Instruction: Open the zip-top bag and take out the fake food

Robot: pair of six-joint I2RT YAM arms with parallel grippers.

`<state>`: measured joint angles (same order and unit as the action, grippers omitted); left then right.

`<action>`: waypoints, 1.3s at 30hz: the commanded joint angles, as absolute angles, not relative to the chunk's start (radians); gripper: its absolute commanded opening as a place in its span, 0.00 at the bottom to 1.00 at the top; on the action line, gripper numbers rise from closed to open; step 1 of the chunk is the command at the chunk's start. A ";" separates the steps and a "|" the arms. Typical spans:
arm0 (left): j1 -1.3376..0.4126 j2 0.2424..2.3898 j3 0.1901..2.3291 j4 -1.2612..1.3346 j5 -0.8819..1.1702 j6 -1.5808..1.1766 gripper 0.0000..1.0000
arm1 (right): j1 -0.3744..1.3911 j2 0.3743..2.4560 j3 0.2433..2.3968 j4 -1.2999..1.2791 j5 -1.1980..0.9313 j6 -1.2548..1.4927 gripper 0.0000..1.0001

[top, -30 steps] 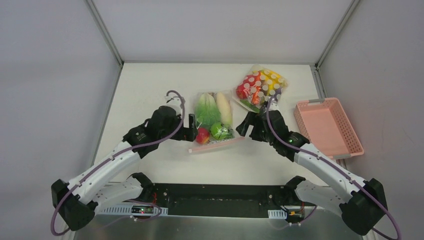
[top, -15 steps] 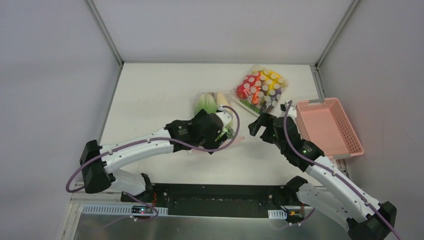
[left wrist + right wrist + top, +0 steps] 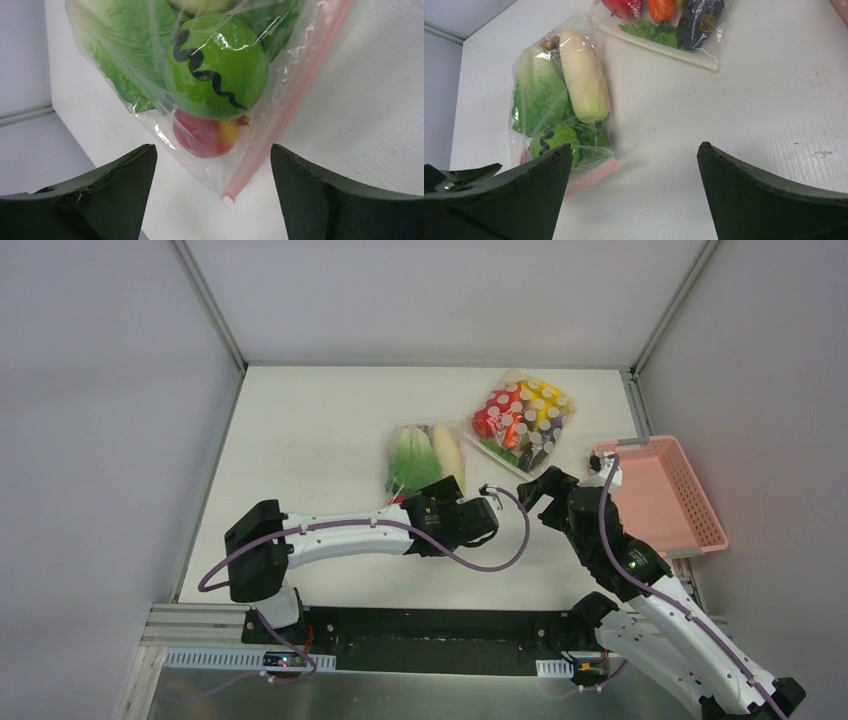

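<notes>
The zip-top bag (image 3: 425,452) lies flat at mid-table, clear with a pink zip strip (image 3: 280,110). Inside it the fake food shows: lettuce (image 3: 536,95), a white radish (image 3: 581,75), a green round fruit (image 3: 215,75) and a red apple (image 3: 202,135). In the top view my left arm (image 3: 440,515) covers the bag's near edge. My left gripper (image 3: 212,150) is open, and the bag's corner with the strip's end sits between its fingers, touching neither. My right gripper (image 3: 537,485) is open to the right of the bag, over bare table (image 3: 634,146).
A second clear bag (image 3: 520,418) of red, orange and yellow items lies behind and right of the zip-top bag. A pink basket (image 3: 690,495) stands at the right edge, close to my right arm. Grey walls enclose the table.
My left arm has swung right from the bag's left side and now lies across its near edge. My right arm has drawn back to the right, toward the basket.
</notes>
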<state>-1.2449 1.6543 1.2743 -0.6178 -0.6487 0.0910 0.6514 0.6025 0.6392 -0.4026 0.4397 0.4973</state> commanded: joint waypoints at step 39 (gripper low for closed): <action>-1.301 1.743 1.253 -0.524 -0.791 0.116 0.80 | 0.646 0.564 0.589 -0.420 0.468 0.521 1.00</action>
